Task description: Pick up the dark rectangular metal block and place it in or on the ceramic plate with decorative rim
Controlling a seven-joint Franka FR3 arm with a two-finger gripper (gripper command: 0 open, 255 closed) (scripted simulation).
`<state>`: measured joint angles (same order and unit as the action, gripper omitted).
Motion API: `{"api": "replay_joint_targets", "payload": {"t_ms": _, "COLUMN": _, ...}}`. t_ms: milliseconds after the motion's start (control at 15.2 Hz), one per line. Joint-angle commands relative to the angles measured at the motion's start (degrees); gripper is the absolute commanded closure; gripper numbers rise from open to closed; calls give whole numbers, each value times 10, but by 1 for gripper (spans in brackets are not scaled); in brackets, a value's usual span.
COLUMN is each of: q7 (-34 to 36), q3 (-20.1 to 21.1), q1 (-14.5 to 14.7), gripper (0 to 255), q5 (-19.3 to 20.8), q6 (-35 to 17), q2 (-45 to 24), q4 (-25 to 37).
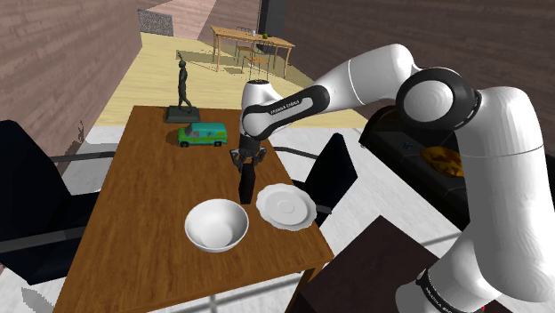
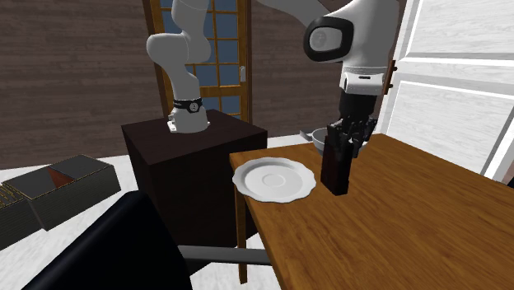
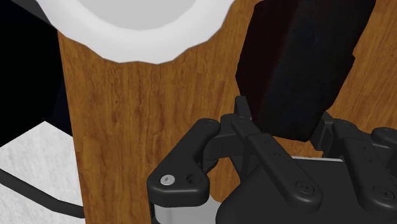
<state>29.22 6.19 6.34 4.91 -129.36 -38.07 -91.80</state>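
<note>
**Dark block in the arm's grip, just beside the plate**

A dark box stand [image 2: 193, 156] carries the white arm at the edge of a brown wooden table [image 1: 142, 231] in a house with dark plank walls. Dark chairs [image 1: 36, 204] stand along the table's sides on a pale floor. Farther up the tabletop in the shoulder view sit a green toy van [image 1: 203, 134] and, behind it, a dark figurine [image 1: 183, 89] on a flat base. Beyond the table the floor turns yellowish, and a light wooden side table [image 1: 252, 40] stands far off. In the second exterior view a wood-framed glazed door [image 2: 222, 49] rises behind the stand.

Nearest the table's front edge in the shoulder view is a deep white bowl [image 1: 216, 224]. Just beside it, toward that view's right and apart from it, a white plate [image 1: 285, 205] with a wavy rim lies flat, close to the table edge that faces the stand.

The black gripper [image 1: 246, 164] reaches down just behind the gap between bowl and plate. Its fingers [image 3: 254, 137] are clamped on the upper end of the dark rectangular block [image 2: 336, 169], which hangs nearly upright with a slight tilt. The block is beside the plate, clear of its rim, low over bare wood. Whether its lower end touches the table cannot be told.
</note>
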Motion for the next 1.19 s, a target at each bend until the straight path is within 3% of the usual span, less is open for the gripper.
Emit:
{"api": "replay_joint_targets", "payload": {"t_ms": 0, "q7": 0, "q3": 0, "q1": 0, "gripper": 255, "q5": 0, "q6": 0, "q2": -1, "q4": 1}}
{"api": "replay_joint_targets", "payload": {"t_ms": 1122, "q7": -5, "q3": 6, "q1": -3, "gripper": 255, "q5": -9, "q6": 95, "q2": 67, "q4": 27}}
